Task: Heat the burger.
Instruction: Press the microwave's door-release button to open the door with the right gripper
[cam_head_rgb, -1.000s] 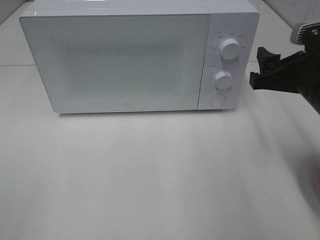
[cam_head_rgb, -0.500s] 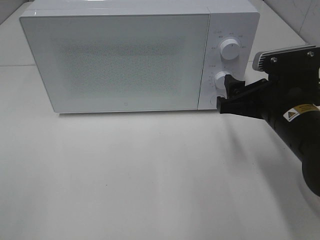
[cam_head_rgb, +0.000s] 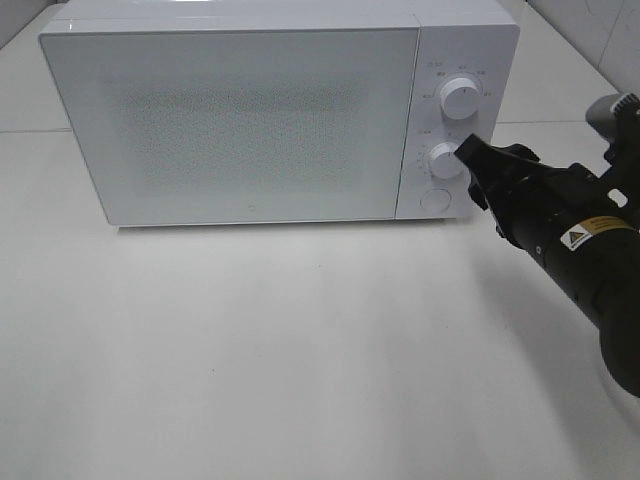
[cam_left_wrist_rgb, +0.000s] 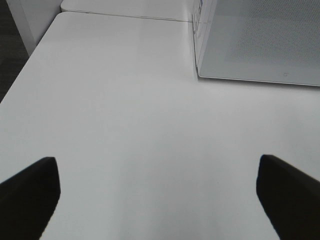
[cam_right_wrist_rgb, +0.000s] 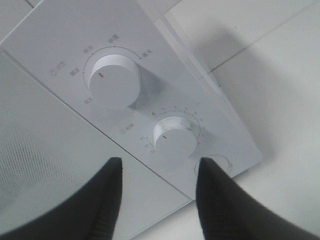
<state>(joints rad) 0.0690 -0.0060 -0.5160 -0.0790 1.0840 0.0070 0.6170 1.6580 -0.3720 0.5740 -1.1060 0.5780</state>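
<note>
Exterior high view, nearest first: the white bench (cam_head_rgb: 300, 380) lies in front of the microwave (cam_head_rgb: 250, 120). Off the microwave's front left corner, the left wrist view shows the left end effector (cam_left_wrist_rgb: 160, 200) over the bench, wide open and empty.

At the microwave's right front, the black right arm (cam_head_rgb: 580, 260) carries a yellow warning-triangle label (cam_head_rgb: 590, 232). The right end effector (cam_head_rgb: 472, 172) is at the microwave's control panel by the lower knob (cam_head_rgb: 446, 160). Its two fingers (cam_right_wrist_rgb: 107, 200) stand apart, open, gripping nothing. Whether a tip touches the knob I cannot tell.

That knob's scale starts at 0. Both it and the upper knob (cam_head_rgb: 459, 98) bear a red mark, and their captions are too small to read. Lowest on the panel sits a round button (cam_head_rgb: 435, 200). A tiny logo (cam_head_rgb: 247, 212) on the shut door is unreadable.

The burger shows in no view, so its place cannot be told.
</note>
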